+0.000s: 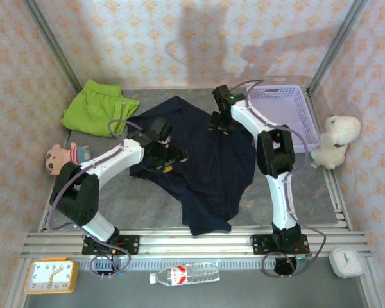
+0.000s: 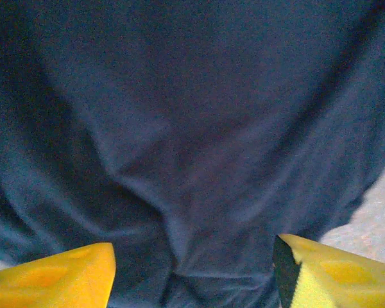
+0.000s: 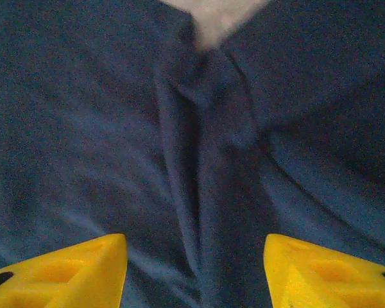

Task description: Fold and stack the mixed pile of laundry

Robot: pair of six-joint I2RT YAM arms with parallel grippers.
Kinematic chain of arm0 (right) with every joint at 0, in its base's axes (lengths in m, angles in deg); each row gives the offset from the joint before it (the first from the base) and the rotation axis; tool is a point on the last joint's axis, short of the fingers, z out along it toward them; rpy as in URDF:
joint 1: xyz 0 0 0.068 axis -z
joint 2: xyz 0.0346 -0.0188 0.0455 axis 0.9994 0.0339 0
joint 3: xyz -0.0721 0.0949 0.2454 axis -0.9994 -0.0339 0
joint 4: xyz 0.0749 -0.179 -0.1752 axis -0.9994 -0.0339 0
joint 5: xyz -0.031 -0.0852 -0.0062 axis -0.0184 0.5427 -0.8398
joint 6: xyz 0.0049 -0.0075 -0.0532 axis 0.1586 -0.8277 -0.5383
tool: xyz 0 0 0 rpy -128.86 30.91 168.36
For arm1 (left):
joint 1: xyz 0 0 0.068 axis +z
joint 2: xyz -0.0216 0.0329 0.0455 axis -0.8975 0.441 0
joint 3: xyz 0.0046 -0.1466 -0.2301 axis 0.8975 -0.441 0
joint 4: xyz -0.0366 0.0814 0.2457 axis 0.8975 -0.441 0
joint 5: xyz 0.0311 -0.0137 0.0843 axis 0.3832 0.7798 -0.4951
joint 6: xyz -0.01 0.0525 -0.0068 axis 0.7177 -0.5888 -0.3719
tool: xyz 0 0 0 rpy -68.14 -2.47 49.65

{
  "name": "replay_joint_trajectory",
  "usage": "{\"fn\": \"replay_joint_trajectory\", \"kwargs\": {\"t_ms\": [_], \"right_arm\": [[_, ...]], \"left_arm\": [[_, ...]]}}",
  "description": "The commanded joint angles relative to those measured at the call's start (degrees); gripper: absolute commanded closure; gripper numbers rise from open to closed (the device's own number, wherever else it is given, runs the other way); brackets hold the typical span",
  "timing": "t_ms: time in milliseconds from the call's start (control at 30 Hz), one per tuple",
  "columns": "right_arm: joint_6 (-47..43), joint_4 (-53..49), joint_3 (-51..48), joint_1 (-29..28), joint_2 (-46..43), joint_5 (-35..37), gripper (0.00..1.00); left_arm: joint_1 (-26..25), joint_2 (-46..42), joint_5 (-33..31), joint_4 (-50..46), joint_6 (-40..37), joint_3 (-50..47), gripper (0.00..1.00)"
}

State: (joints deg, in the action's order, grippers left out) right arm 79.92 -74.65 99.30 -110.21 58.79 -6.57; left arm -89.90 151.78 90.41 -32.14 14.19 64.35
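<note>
Tabletop [image 1: 147,208] partly beneath navy garment [image 1: 208,167]

Two each: garments [image 1: 93,106] [image 1: 205,160], toys [image 1: 63,156] [image 1: 335,138], clocks [image 1: 50,274] [image 1: 346,262]; one basket [image 1: 308,119], bottle [image 1: 183,275].

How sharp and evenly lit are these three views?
Top external: sharp, evenly lit, soft shadows cast on the back wall. Left wrist: dark navy garment dim, grainy, soft; yellow fingers blurred. Right wrist: equally grainy, pale table patch washed out at top.

Wrinkled navy garment [image 2: 192,128] spreads beneath the left hand [image 2: 194,260], yellow fingers [image 2: 51,276] apart.
</note>
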Motion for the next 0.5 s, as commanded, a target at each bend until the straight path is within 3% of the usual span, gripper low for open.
{"fn": "replay_joint_trajectory", "kwargs": {"t_ms": [0,100,200,467], "right_arm": [[-2.0,-0.2,-7.1,1.3,-10.0,5.0,0.41],[-1.1,1.3,-10.3,3.5,-12.0,8.6,0.41],[-0.3,-0.8,-6.2,6.1,-8.9,10.9,0.41],[0.7,-7.1,12.3,11.7,5.2,17.3,0.41]], "left_arm": [[4.5,2.1,-4.6,-6.3,-5.9,5.8,0.3],[9.5,6.6,-6.7,-6.8,-8.5,9.3,0.3],[12.2,11.0,-7.5,-8.9,-10.5,12.7,0.3],[12.8,8.9,-7.3,-7.4,-9.0,6.9,0.3]]}}
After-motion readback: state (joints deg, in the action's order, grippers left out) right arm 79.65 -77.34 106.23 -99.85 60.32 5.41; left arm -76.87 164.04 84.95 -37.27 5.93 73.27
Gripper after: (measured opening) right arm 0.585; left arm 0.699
